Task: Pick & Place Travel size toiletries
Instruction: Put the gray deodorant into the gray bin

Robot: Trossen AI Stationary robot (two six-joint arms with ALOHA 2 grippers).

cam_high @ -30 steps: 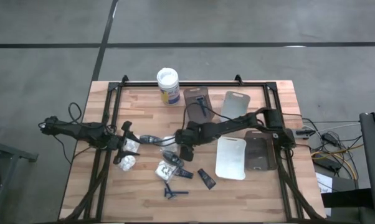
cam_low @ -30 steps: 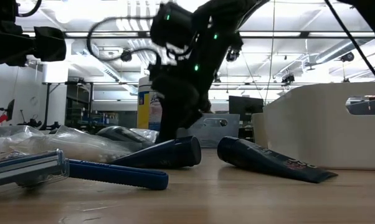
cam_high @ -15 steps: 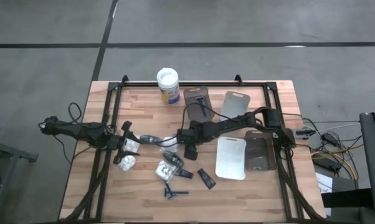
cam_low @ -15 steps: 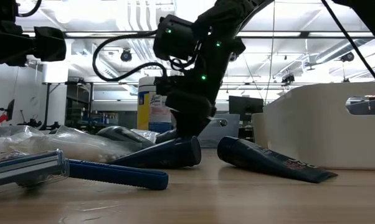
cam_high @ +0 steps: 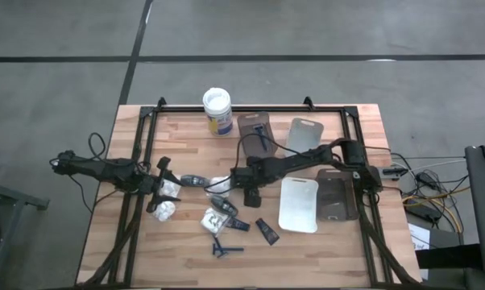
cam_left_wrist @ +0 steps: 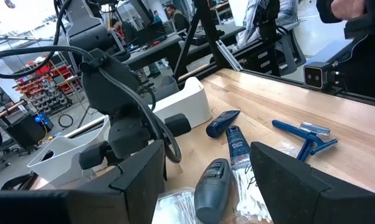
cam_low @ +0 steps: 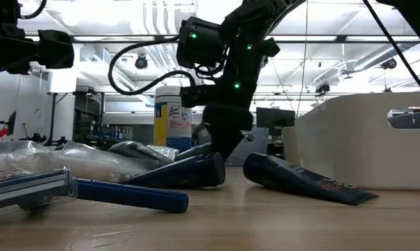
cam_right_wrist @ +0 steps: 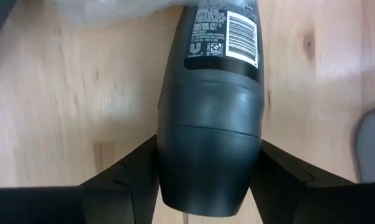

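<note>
A dark grey oval bottle point(cam_right_wrist: 209, 93) lies on the wooden table, its label end against a clear packet, with my right gripper point(cam_right_wrist: 209, 149) shut on it near the table's middle point(cam_high: 250, 195). A second dark grey bottle point(cam_high: 192, 179), white lumpy packets point(cam_high: 166, 208), black tubes point(cam_high: 266, 231) and a blue razor point(cam_high: 225, 248) lie loose on the near left part of the table. My left gripper point(cam_high: 162, 184) waits at the left beside the packets, open with nothing between its fingers. My right gripper pinches the bottle's rounded cap end point(cam_right_wrist: 175, 155) between its two fingers, one on each narrow side. The fingers come steeply from above, slanting, and lie across the bottle. The bottle lies flat on the table.
A white-lidded tub point(cam_high: 217, 110) stands at the far edge. Beside it lie a grey tray point(cam_high: 254, 129) holding a razor and a white tray point(cam_high: 304, 134). Another white tray point(cam_high: 299, 205) and a grey tray point(cam_high: 336, 197) sit at the right.
My right gripper has rolled and tipped further downward over the bottle and shifted slightly toward the table's right edge. The loose items have stayed where they were.
</note>
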